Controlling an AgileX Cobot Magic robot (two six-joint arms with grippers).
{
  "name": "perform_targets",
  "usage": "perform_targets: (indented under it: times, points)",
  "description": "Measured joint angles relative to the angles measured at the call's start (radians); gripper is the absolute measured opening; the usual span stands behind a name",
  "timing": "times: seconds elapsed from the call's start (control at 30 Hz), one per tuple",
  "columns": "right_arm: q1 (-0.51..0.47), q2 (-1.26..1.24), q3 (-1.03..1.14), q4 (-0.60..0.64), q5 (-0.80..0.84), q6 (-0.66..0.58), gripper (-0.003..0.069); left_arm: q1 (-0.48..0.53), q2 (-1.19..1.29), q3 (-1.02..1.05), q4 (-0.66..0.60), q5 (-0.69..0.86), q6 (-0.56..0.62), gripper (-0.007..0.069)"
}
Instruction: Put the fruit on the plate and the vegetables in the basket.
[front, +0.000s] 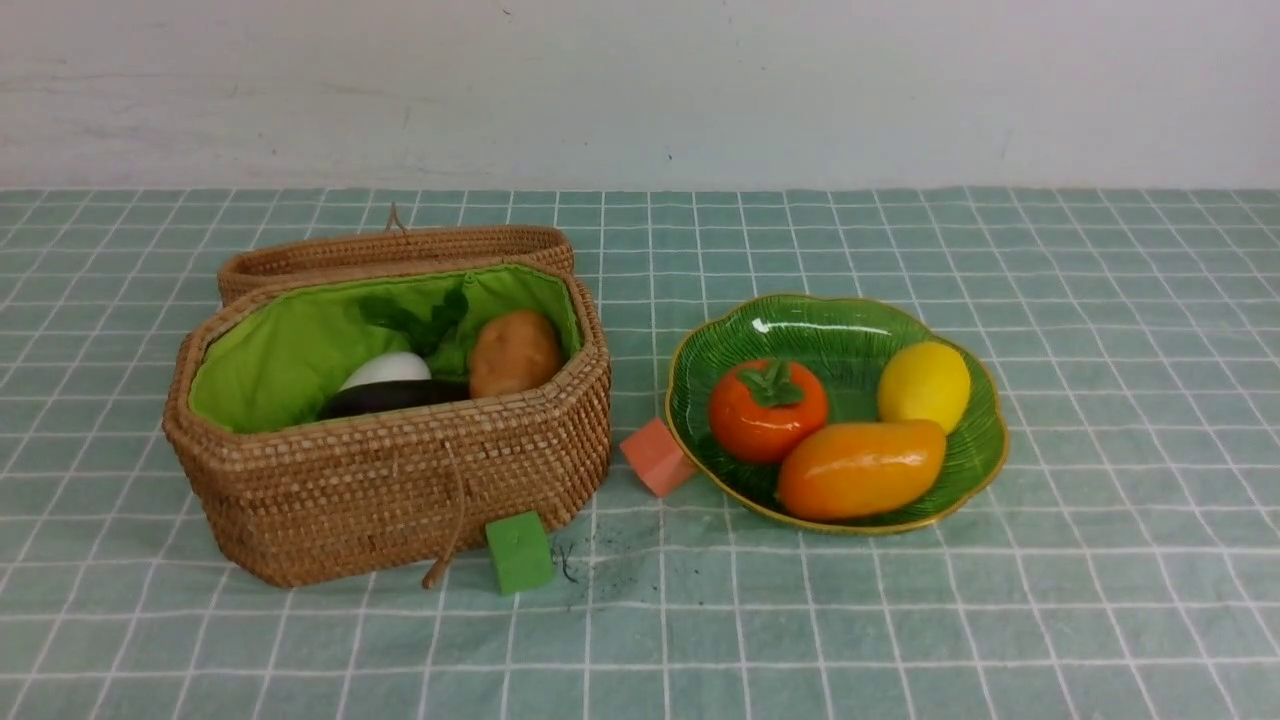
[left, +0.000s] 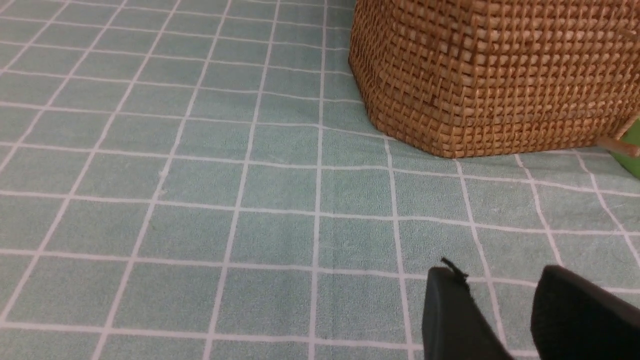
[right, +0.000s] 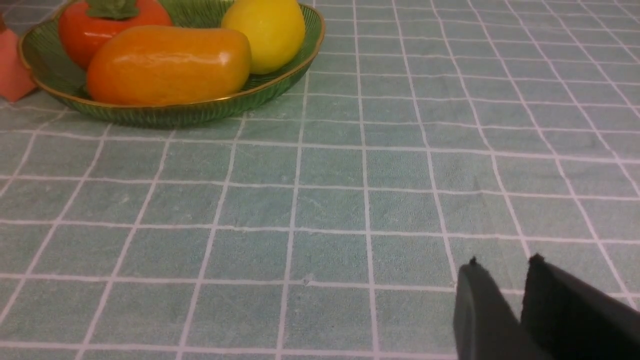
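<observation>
- Front view: the tan woven wicker basket (front: 390, 470) with green cloth lining sits on the left of the green checked tablecloth (front: 1000, 620). Inside it show the brown potato (front: 515, 352), the white radish (front: 386, 371) and the dark purple eggplant (front: 385, 398); green leaves lie behind them, and no carrot can be made out.
- The wicker lid (front: 395, 255) rests behind the basket, touching its rear rim.
- The translucent green ribbed glass plate (front: 850, 320) sits to the right and holds the round orange-red fruit with a leafy cap (front: 768, 410), the yellow lemon (front: 924, 386) and the oblong orange-yellow mango (front: 860, 468).
- A salmon-pink cube (front: 657, 456) lies just beside the plate; a small green cube (front: 519, 552) stands at the basket's front wall. Neither arm is visible here.
- Judgement: sorting looks complete, so the step in hand is retreat. Keep both arms low and clear of the containers.
- Left wrist view: the left gripper (left: 505, 295) hovers over bare cloth near the basket wall, jaws apart, holding nothing.
- Right wrist view: the right gripper (right: 502, 280) sits over bare cloth, well apart from the plate, jaws narrowly apart and empty.
- Avoid swinging toward the plate rim; a nudge could roll the glossy fruit out.
</observation>
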Motion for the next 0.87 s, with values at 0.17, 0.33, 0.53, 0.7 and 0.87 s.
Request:
perform_targets:
  times: [0.17,0.33,0.53,0.7,0.87]
  points:
    - [0.000,0.000,0.000,0.000,0.000,0.000,0.0148,0.000,0.000,0.000,0.000,0.000,0.000,0.0239]
    - [0.000,0.000,0.000,0.000,0.000,0.000,0.0150,0.000,0.000,0.000,0.000,0.000,0.000,0.0239]
    - [0.000,0.000,0.000,0.000,0.000,0.000,0.0160,0.000,0.000,0.000,0.000,0.000,0.000,0.0239]
    - [0.000,0.000,0.000,0.000,0.000,-0.001,0.0161,0.000,0.000,0.000,0.000,0.000,0.000,0.0239]
    - [0.000,0.000,0.000,0.000,0.000,-0.001,0.0161,0.000,0.000,0.000,0.000,0.000,0.000,0.0239]
